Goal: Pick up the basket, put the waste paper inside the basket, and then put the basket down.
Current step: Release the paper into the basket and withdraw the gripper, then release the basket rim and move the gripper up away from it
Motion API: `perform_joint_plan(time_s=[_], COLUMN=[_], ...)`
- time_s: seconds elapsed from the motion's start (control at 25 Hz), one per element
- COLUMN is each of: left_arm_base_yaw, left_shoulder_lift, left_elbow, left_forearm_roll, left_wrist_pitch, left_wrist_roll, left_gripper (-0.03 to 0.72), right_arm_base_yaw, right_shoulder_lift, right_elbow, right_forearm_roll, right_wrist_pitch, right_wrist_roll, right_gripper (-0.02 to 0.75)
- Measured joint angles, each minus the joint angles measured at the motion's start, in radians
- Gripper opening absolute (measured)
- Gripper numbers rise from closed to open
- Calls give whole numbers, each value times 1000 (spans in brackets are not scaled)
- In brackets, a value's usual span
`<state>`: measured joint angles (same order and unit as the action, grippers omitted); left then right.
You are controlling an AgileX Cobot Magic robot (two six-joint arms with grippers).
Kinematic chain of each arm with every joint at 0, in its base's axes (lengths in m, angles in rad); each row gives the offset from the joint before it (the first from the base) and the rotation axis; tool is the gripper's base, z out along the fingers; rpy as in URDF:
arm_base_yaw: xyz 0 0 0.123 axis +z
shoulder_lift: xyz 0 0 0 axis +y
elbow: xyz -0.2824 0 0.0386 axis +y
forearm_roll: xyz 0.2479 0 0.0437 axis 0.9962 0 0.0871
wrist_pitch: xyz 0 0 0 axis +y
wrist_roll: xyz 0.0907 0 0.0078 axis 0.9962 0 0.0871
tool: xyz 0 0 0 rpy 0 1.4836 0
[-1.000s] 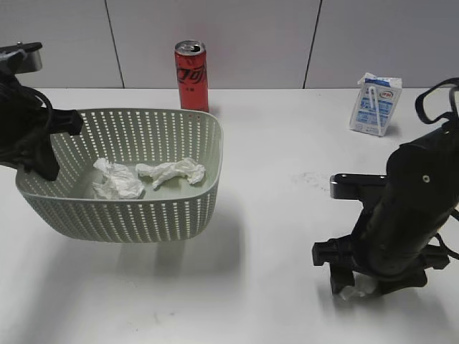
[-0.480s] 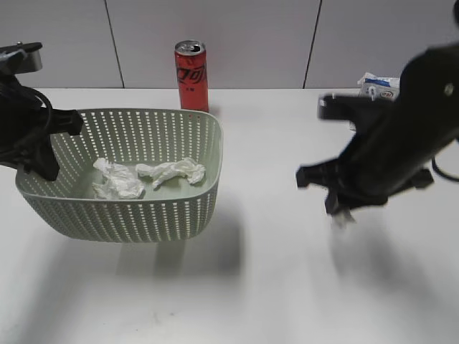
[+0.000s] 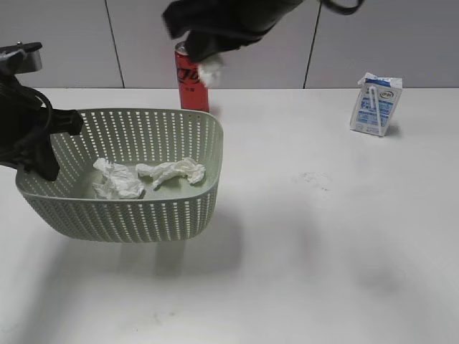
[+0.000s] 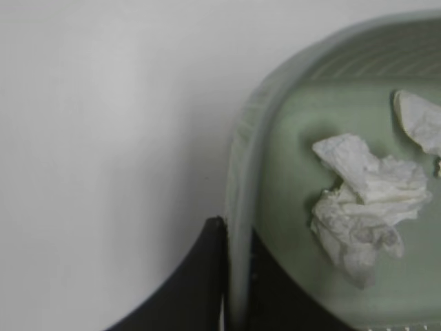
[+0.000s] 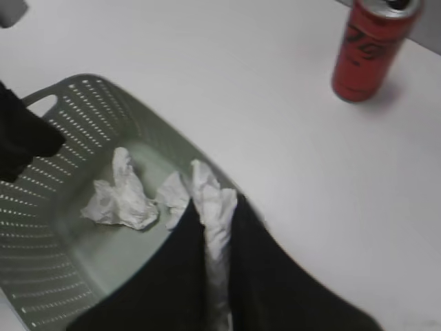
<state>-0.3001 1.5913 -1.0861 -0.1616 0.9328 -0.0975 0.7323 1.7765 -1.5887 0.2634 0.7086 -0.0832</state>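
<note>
White tabletop and grey wall panels are framing the scene. Since a second ago the right gripper has been swinging from lower right to top centre, pinching the last waste paper above the basket, so release looks near. Its left gripper is clamping the basket rim, lifted at left. Red can is standing close behind; milk carton is well apart.
</note>
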Motion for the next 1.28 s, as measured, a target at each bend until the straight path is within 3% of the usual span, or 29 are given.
perform_joint_plan(time_s=[0.12,0.2,0.4,0.48,0.6,0.72,0.92,1.12,1.28], left_arm_base_yaw=[0,0,0,0,0,0,0,0,0], left_shoulder_lift=[0,0,0,0,0,0,0,0,0], left_elbow=[0,0,0,0,0,0,0,0,0], left_forearm_roll=[0,0,0,0,-1,0,-1,-1,-1], left_wrist_pitch=[0,0,0,0,0,0,0,0,5], left_wrist_roll=[0,0,0,0,0,0,0,0,0], left_gripper=[6,6,6,6,6,6,6,6,6], right_arm_base_yaw=[60,83,93,86,51,-38,-266,-492,-626], right_shoulder_lift=[95,146,202,202,200,200,193,192,156], right_elbow=[-35,-40,-44,-65,-145,-239,-337,-338,-296], right_forearm_roll=[3,4,-4,-29,-123,-212,-263,-263,-263], right_wrist_pitch=[8,11,32,59,151,278,462,499,500], right_wrist_roll=[-17,-18,-19,-18,43,83,99,99,100], right_gripper=[54,126,533,620,644,644,617,581,580])
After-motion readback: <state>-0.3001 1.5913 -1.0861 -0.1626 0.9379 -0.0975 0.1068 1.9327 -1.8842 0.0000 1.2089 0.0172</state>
